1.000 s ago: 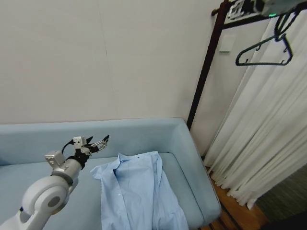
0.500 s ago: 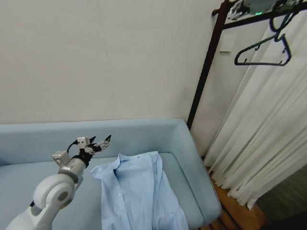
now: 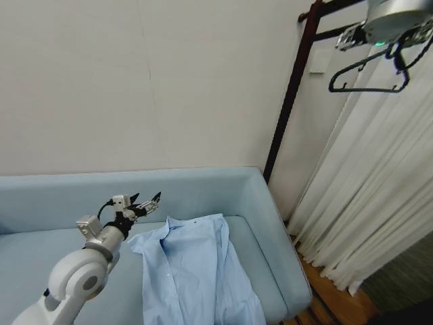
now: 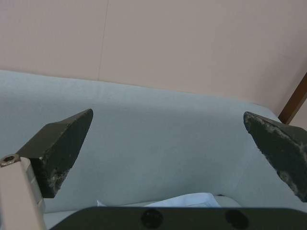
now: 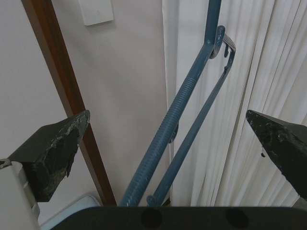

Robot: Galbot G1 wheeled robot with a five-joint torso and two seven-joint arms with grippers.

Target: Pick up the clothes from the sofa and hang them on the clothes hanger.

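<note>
A light blue shirt (image 3: 196, 271) lies spread flat on the pale blue sofa (image 3: 40, 257), its collar toward the backrest. My left gripper (image 3: 145, 202) hovers open just left of the collar, above the seat. In the left wrist view, the left gripper (image 4: 172, 143) faces the backrest with a corner of the shirt (image 4: 187, 200) below it. My right gripper (image 3: 391, 42) is up at the rack's top, around the hook of a dark blue hanger (image 3: 369, 71). In the right wrist view, the right gripper (image 5: 168, 139) is open with the hanger (image 5: 184, 110) between its spread fingers.
A dark brown rack pole (image 3: 291, 95) rises from behind the sofa's right end. White curtains (image 3: 379, 189) hang to the right of it, reaching a wooden floor (image 3: 338, 305). A plain wall (image 3: 135, 81) stands behind the sofa.
My right gripper has come down from the top edge onto the hanger's hook, and the hanger has shifted slightly left. My left gripper has edged a little right toward the collar.
</note>
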